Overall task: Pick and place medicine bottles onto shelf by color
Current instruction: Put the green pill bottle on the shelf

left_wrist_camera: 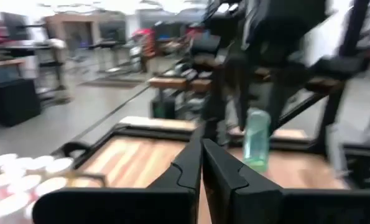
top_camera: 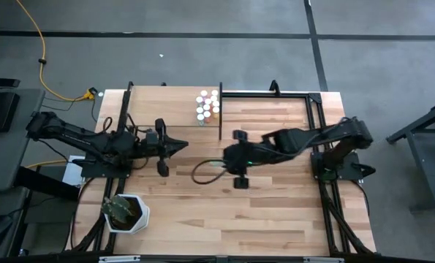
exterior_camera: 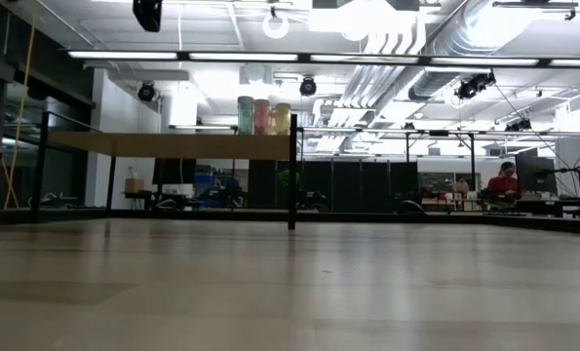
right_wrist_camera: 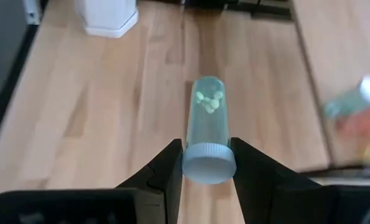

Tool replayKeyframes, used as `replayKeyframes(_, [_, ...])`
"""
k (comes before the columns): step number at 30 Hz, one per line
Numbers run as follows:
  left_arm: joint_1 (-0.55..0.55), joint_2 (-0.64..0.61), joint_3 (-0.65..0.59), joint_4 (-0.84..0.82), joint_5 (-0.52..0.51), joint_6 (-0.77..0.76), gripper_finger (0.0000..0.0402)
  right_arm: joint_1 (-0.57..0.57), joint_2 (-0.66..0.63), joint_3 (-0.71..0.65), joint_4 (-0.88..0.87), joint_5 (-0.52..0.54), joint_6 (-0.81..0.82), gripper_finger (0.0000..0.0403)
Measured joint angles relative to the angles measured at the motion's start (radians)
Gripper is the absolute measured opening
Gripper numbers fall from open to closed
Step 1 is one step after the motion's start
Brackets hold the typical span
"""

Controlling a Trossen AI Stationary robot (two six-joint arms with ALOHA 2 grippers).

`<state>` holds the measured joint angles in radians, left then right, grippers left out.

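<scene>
Over the striped plank counter [top_camera: 275, 219], beside the flat light-wood shelf [top_camera: 175, 96] carrying clustered capped bottles [top_camera: 207, 105], the right gripper [right_wrist_camera: 206, 163] clasped a translucent pale-green, white-capped cylindrical bottle [right_wrist_camera: 208, 124], while the left gripper [left_wrist_camera: 201, 163] sat pinched closed.

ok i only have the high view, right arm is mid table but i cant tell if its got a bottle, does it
Observer: Yes. The right wrist view shows the right gripper shut on a pale blue-green bottle, which points away from the wrist.
Operator: anything inside it
Observer: A few small pale pills lie near the bottle's far end.
Operator: and the left one, holding anything
Observer: No. In the left wrist view the left gripper has its jaws shut together with nothing between them.
</scene>
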<state>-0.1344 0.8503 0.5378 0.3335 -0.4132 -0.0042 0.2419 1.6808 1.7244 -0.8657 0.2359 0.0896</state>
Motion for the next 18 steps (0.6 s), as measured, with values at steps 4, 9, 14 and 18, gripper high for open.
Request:
replayKeyframes(4, [-0.039,0.054,0.012,-0.021,-0.132,0.017,0.0001,-0.036,0.110,0.127,-0.005,0.000,-0.110,0.0105])
replayKeyframes(9, [-0.045,0.100,0.043,-0.016,-0.156,0.026,0.0000,-0.076,0.220,0.244,-0.052,-0.001,-0.161,0.0105])
replayKeyframes(14, [-0.064,0.109,0.050,-0.022,-0.146,0.021,0.0000,-0.101,0.269,0.272,-0.056,-0.001,-0.180,0.0105])
replayKeyframes(18, [-0.065,0.115,0.050,-0.055,-0.148,-0.002,0.0000,-0.114,0.270,0.272,-0.009,0.006,-0.184,0.0105])
